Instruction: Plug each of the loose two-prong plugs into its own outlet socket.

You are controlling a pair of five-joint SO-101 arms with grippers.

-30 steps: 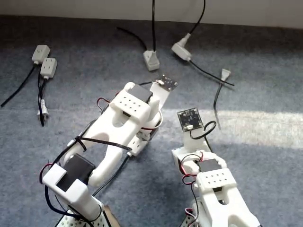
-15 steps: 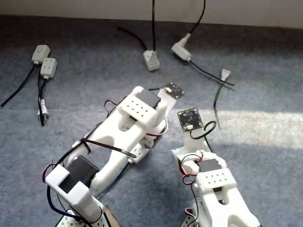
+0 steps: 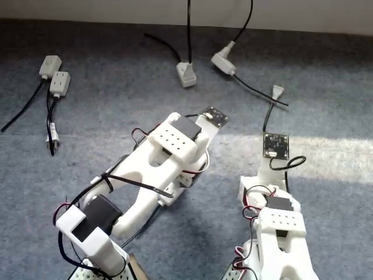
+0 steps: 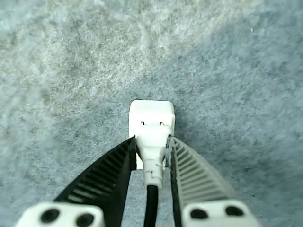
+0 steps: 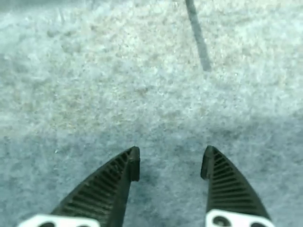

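Observation:
My left gripper (image 4: 152,139) is shut on a white plug (image 4: 154,149) with a black cord (image 4: 150,208), low over the grey carpet. The plug's front meets a white square block (image 4: 151,113) with two small slots; I cannot tell if they are joined. In the high view the left arm (image 3: 175,146) covers both. My right gripper (image 5: 170,163) is open over bare carpet, with a dark cord (image 5: 196,33) ahead of it. The right arm (image 3: 275,146) stands just short of a small white plug (image 3: 278,91). Farther back lie a white socket (image 3: 186,74) and a larger white plug (image 3: 223,63).
Two white sockets (image 3: 49,65) (image 3: 59,83) on black cords lie at the far left of the carpet. Cords from the back edge trail across the far middle. A sunlit band crosses the carpet on the right. Open carpet lies between the left sockets and the left arm.
The left arm has shifted to the right and slightly back with the plug. The right arm has swung to the right, towards the small plug's cord.

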